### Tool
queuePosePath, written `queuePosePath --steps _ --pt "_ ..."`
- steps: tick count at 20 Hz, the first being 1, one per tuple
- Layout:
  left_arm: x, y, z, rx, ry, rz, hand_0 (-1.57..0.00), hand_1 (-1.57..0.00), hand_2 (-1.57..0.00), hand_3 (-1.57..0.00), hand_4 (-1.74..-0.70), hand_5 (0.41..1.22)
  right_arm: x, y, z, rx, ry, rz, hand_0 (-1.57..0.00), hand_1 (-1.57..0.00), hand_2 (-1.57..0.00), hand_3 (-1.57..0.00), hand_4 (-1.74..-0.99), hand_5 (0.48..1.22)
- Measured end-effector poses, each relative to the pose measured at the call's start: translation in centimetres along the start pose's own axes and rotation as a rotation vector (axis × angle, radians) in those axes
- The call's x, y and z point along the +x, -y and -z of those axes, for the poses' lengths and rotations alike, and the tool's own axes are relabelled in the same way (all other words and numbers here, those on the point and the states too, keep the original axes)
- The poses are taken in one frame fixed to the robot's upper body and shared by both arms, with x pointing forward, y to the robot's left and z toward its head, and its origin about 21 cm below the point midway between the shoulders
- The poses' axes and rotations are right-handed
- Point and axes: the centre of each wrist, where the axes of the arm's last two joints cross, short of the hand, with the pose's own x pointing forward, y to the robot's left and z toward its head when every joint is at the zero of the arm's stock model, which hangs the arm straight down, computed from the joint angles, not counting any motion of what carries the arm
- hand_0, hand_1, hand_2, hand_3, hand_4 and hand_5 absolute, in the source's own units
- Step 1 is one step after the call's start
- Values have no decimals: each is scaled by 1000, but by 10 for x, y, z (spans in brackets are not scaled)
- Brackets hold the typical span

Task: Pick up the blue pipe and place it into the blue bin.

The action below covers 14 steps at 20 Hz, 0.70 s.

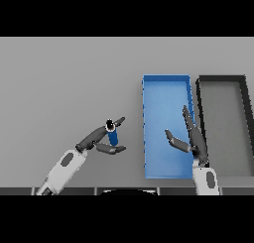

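Blue pipe (112,136) upright between my left hand's (101,139) open fingers | blue bin (166,128) just rightward | right hand (191,138) open over bin

1. One head view only, set high at the near edge, looking steeply down and away over the table (69,78).
2. It stands fairly close: both arms enter from the near side.

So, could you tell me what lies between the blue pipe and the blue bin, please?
In the head view, only bare grey table separates the blue pipe, between the left hand's open fingers, from the blue bin. The right hand is over the bin.
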Motion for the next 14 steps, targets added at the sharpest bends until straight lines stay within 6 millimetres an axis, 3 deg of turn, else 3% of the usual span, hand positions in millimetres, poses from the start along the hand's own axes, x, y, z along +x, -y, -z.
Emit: queuePosePath --steps 2,4,7,10,14 --pt "1 2 5 10 46 -45 -17 -160 -290 -255 -1208 607 0 -3 0 2 7 5 1 1 1 1 -1261 600" --pt "-4 5 10 29 42 -118 -443 -592 -699 -721 -1345 828 -3 -2 -3 8 10 1 1 1 1 1 -1259 602" --pt "-4 14 13 63 65 -153 -993 -1070 -1124 -1102 -1532 1020 -3 -3 1 4 7 -2 1 1 1 1 -1262 611" --pt "-4 23 14 68 92 -135 -1275 -1314 -1342 -1265 -1629 1118 -2 -3 0 2 18 1 1 1 1 1 -1258 615" --pt "4 29 15 80 156 -101 -1450 -1466 -1477 -1386 -1690 1179 0 -4 2 18 19 -3 1 1 1 1 -1245 621"
